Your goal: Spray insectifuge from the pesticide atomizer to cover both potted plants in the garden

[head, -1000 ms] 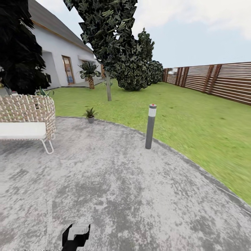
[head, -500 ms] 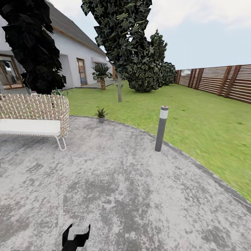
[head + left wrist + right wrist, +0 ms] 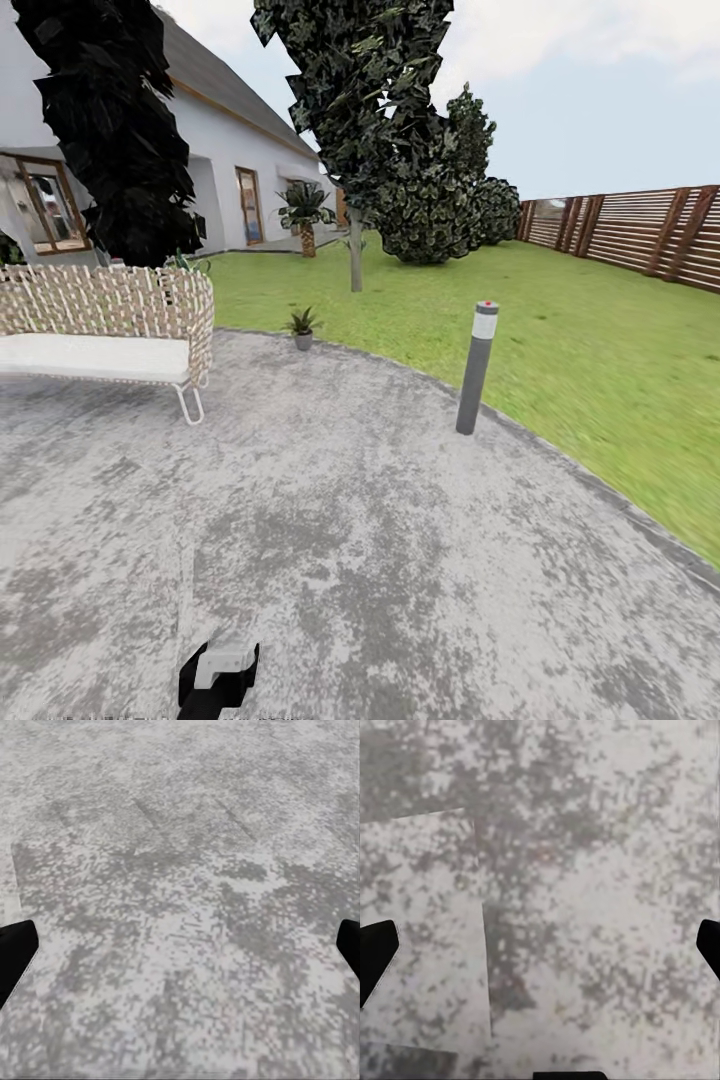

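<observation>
- Paving [image 3: 380, 560], grey and mottled, spreads under me in the head view and curves round to meet the lawn [image 3: 590, 350] on my right.
- One potted plant [image 3: 302, 325], a small green rosette in a tiny grey pot, stands at the far edge of the paving, right where the grass begins, well ahead of me.
- A wicker seat [image 3: 110, 325] with a white cushion stands on the paving to my left, well apart from that pot.
- A grey bollard light [image 3: 477, 367] stands upright at the paving's rim, to the right of the plant.
- Beyond the lawn I see a thin-trunked tree [image 3: 355, 130], a palm [image 3: 305, 212] by the white house [image 3: 225, 165], and a brown slatted fence [image 3: 640, 235] along the right.
- My left gripper [image 3: 180, 952] hangs over bare paving; its fingertips [image 3: 15, 952] sit at opposite edges of the wrist view, spread wide, holding nothing.
- My right gripper [image 3: 540, 952] is likewise spread wide over the paving, fingertips [image 3: 375, 956] far apart and empty.
</observation>
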